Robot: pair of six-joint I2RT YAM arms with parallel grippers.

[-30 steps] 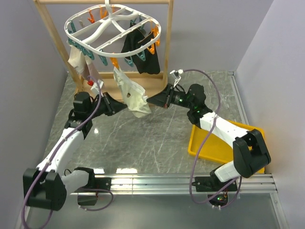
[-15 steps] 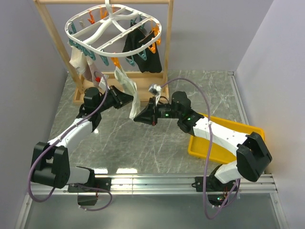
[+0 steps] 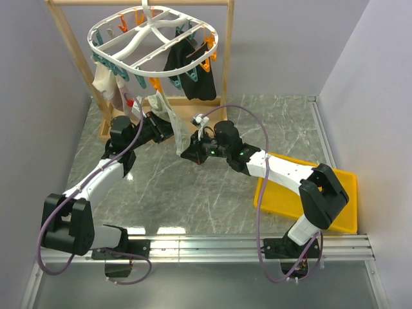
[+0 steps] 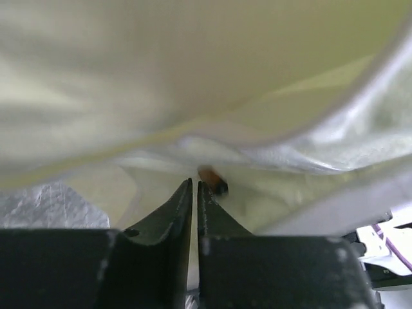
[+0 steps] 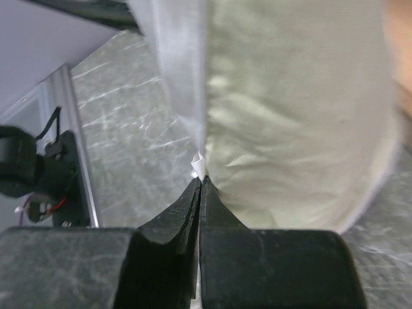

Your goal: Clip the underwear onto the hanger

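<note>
The soft cream underwear (image 3: 172, 120) hung in limp folds just below the front rim of the white plastic hanger (image 3: 139, 40), between both arms above the marbled table (image 3: 212, 187). The left gripper (image 4: 195, 185) was all but closed, its tapered black jaws empty just in front of the cloth. The right gripper (image 5: 199, 182) was clamped tight on a thin edge of it.
</note>
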